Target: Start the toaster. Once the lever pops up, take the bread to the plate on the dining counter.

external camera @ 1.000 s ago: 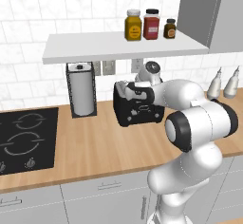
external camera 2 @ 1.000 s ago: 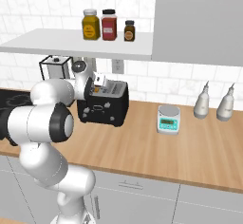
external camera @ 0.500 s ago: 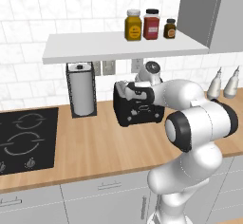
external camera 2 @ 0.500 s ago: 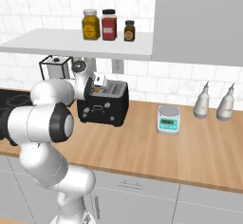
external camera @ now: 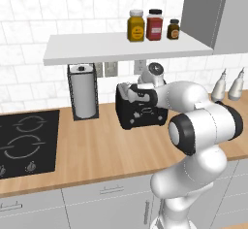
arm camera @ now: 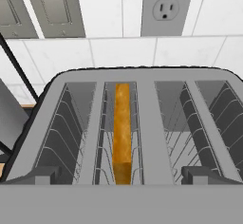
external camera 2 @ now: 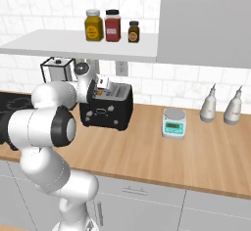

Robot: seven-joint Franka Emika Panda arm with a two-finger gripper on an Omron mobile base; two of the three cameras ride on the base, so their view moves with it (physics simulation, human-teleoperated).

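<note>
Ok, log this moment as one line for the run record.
gripper: open, above toaster | bread: on edge in one slot | phase: plate delivery not begun

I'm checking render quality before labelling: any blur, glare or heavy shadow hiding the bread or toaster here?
Hand view: sharp and evenly lit, the bread stands clear in a slot of the toaster, no glare. Left base view: the arm covers part of the toaster; soft shade under the shelf. Right base view: toaster dark but legible.

light: bright, even, rendered | shadows: soft, faint | glare: none | blur: none | focus: sharp throughout
</note>
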